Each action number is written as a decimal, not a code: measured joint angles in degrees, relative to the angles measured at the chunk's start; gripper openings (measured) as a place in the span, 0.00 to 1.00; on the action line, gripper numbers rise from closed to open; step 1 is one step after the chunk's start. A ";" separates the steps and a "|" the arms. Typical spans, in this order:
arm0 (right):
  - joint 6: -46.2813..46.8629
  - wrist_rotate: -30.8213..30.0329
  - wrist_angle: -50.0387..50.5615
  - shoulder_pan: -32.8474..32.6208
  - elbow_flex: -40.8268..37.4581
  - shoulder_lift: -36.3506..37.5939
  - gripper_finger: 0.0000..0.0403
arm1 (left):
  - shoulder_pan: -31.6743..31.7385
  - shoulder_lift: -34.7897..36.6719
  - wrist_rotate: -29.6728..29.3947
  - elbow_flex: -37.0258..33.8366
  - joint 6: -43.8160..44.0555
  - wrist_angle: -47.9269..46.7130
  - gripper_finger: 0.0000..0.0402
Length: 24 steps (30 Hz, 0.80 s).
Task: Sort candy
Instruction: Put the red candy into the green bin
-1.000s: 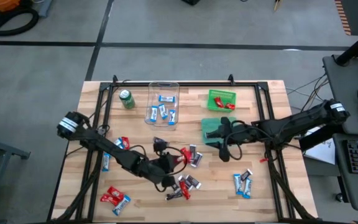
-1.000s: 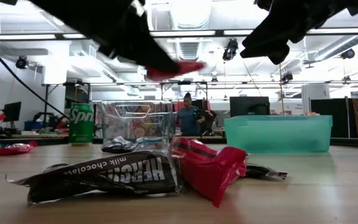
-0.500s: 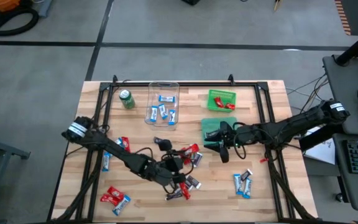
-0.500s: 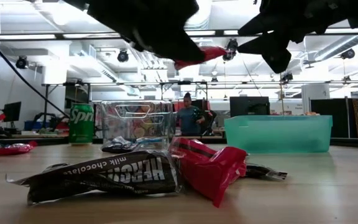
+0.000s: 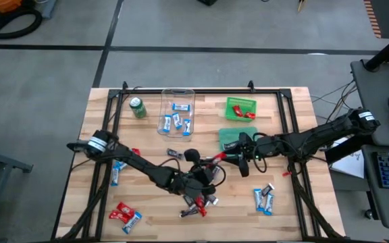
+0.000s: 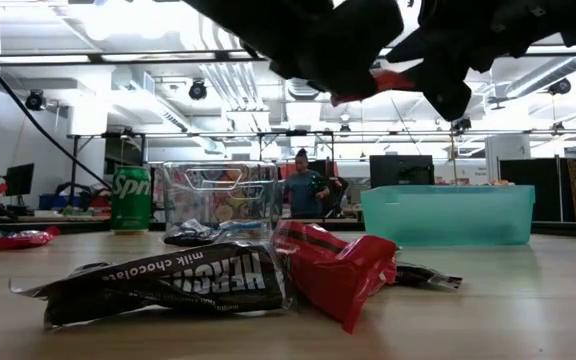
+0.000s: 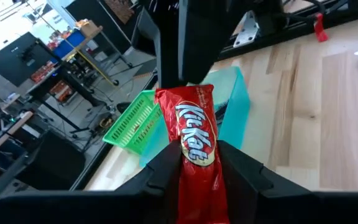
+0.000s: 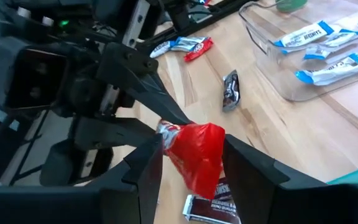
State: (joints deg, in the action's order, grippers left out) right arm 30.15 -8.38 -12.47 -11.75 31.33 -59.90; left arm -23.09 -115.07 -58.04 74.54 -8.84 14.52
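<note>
A red Kit Kat candy bar [image 7: 191,118] hangs in the air over the middle of the table, with my left gripper [image 7: 199,152] shut on it. The high view shows this gripper [image 5: 211,165] reaching in from the table's left. My right gripper [image 5: 234,157] faces it from the right and is open. The bar's free end [image 8: 197,158] lies between its two fingers. More candy lies loose on the table: a pile [image 5: 198,201] near the front middle, red and blue bars [image 5: 125,214] at the front left, and blue-and-white ones [image 5: 263,199] at the front right. My left gripper pinches the red bar between its two fingers at the bar's nearer half [image 7: 199,177]. The fingers come roughly level from the table's left and lie along the bar, which sticks out past them, clear of the table. My right gripper's fingers [image 8: 151,165] flank the bar's free end; whether they touch it I cannot tell.
A clear bin [image 5: 178,94] with blue-and-white candy stands at the far middle, and a green soda can [image 5: 138,107] stands to its left. A green basket [image 5: 229,106] holding red candy and a teal bin [image 5: 224,138] stand at the far right. A Hershey's bar [image 6: 168,280] lies near the front.
My left gripper has carried the red bar toward the table's right edge, up to my right gripper, rolling as it went. The bar has stayed clear of the table, and its free end now lies between my right gripper's fingers.
</note>
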 joint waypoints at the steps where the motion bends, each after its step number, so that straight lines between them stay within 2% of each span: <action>1: 0.00 0.02 0.26 0.00 0.00 0.00 0.38 | 0.06 -0.02 -0.01 0.20 -0.11 -0.02 0.19; 16: -1.51 -0.15 -0.79 0.00 0.00 -1.16 0.36 | 0.52 0.03 0.02 1.52 0.53 1.64 0.19; 20: -3.23 -0.13 -2.81 0.00 0.00 -2.21 0.30 | 0.61 0.03 0.00 1.49 0.28 2.05 0.19; 24: -4.39 -0.06 -3.29 0.00 0.02 -2.38 0.18 | 0.61 0.03 -0.03 1.16 1.00 2.41 0.19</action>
State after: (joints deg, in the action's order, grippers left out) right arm 25.76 -8.44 -15.76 -11.75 31.35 -62.28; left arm -22.48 -115.04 -58.06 75.70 -7.84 16.93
